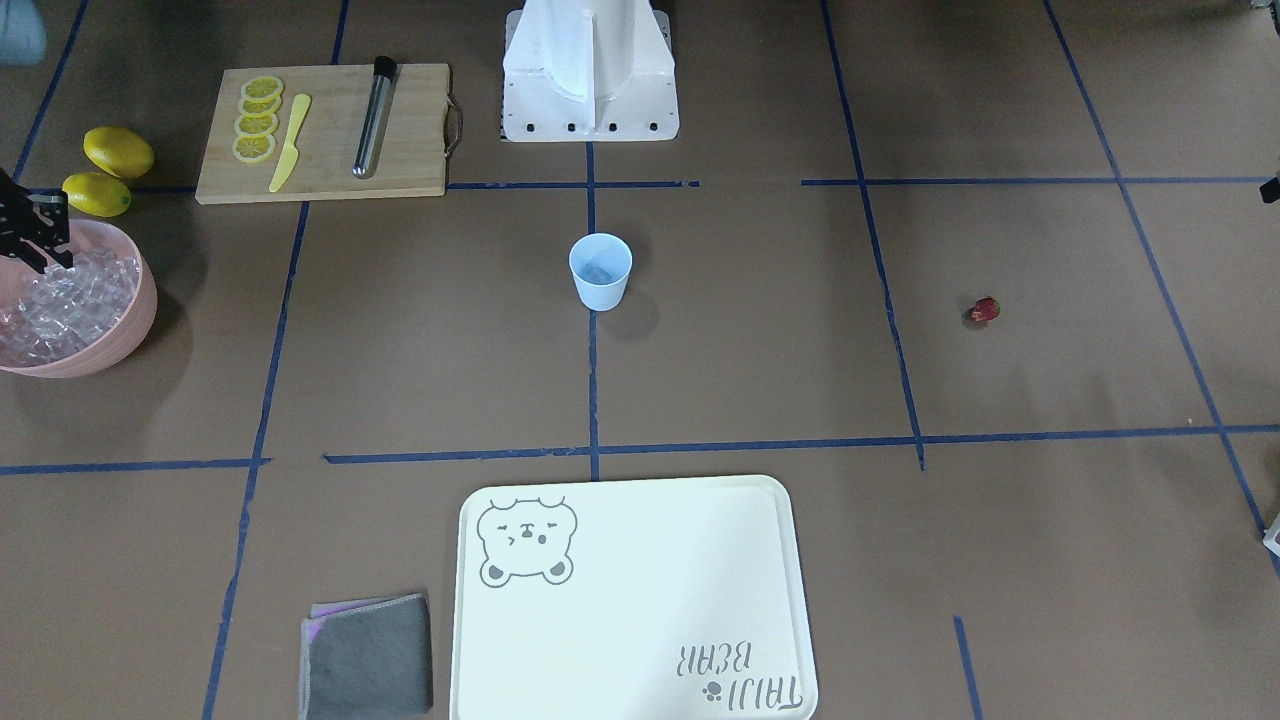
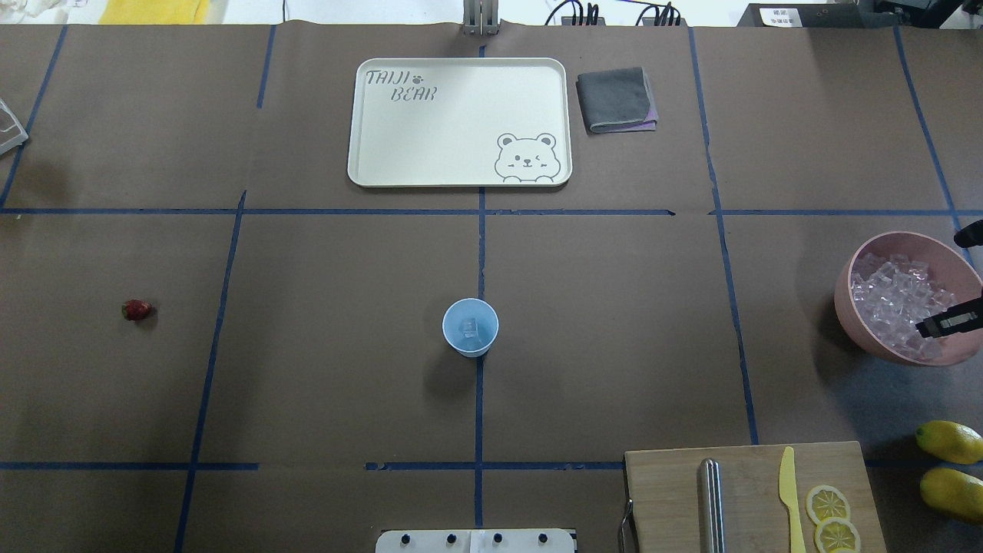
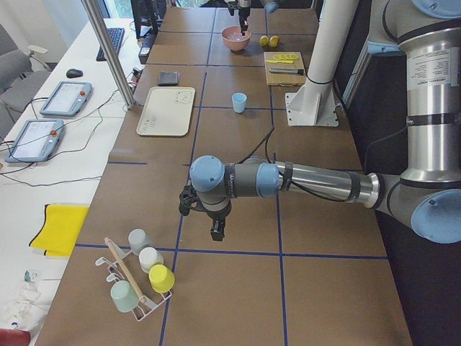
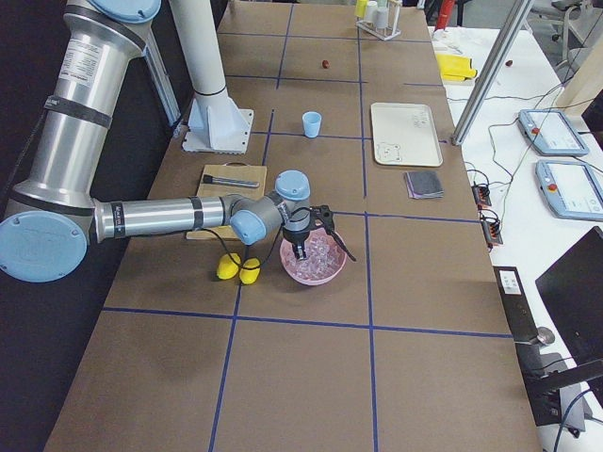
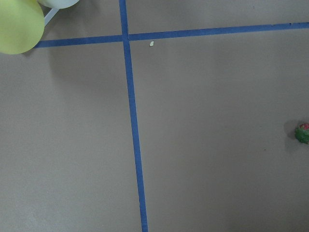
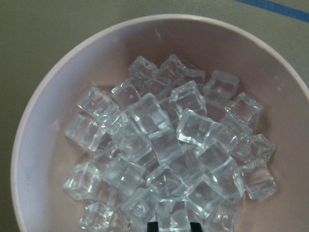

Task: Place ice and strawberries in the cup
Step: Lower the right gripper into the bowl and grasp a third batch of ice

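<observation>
The pale blue cup [image 2: 470, 328] stands mid-table with one clear ice cube [image 2: 469, 329] inside; it also shows in the front view [image 1: 600, 270]. Many more ice cubes [image 6: 164, 154] fill the pink bowl [image 2: 852, 307]. My right gripper [image 2: 958, 278] hangs over that bowl, its fingertips down among the cubes, fairly close together with an ice cube between them. The small dark red strawberry [image 2: 137, 309] lies alone on the table, far on my left side. It also sits at the right edge of the left wrist view [image 5: 302, 133]. My left gripper [image 3: 216, 229] hovers above the table beyond the strawberry; whether it is open I cannot tell.
A wooden cutting board [image 1: 400, 150] holds lemon slices [image 1: 258, 118], a yellow knife [image 1: 290, 142] and a metal tube [image 1: 373, 115]. Two lemons [image 1: 108, 170] lie beside the bowl. A cream tray [image 2: 461, 123] and a grey cloth [image 2: 617, 100] lie on the far side. A cup rack [image 3: 140, 277] stands at the left end.
</observation>
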Robot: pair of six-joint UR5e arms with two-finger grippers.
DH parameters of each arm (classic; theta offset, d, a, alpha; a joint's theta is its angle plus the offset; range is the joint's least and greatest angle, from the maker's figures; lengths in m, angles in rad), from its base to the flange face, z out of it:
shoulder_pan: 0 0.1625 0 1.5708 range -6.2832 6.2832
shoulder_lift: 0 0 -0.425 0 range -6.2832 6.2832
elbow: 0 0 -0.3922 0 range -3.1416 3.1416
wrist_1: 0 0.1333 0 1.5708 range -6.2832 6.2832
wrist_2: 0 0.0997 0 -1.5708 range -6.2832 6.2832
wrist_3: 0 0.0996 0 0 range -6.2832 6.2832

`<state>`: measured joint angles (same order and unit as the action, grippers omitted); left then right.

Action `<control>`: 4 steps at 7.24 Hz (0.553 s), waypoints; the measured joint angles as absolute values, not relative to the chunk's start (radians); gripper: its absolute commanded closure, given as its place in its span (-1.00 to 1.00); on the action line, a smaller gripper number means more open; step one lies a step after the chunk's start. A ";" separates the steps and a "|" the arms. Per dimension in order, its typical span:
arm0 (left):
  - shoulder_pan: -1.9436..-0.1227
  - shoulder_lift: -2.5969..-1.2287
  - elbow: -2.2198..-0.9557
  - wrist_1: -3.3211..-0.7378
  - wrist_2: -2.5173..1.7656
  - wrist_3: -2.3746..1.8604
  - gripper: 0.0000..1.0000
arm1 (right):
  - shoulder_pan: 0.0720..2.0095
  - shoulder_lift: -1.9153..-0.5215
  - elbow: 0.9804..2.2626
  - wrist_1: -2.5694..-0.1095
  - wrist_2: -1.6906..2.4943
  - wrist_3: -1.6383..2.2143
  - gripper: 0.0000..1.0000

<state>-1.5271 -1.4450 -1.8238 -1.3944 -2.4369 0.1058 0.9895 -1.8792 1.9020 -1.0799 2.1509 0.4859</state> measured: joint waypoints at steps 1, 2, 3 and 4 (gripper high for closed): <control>-1.527 -1.445 -1.824 -1.394 -2.437 0.106 -1.00 | 0.990 -1.877 1.904 -1.080 2.153 0.485 0.92; -1.527 -1.445 -1.825 -1.394 -2.437 0.106 -1.00 | 0.993 -1.877 1.918 -1.081 2.159 0.485 0.92; -1.527 -1.446 -1.825 -1.394 -2.437 0.106 -1.00 | 1.004 -1.879 1.942 -1.086 2.170 0.485 0.94; -1.527 -1.446 -1.825 -1.394 -2.437 0.106 -1.00 | 1.027 -1.877 1.967 -1.099 2.183 0.485 0.94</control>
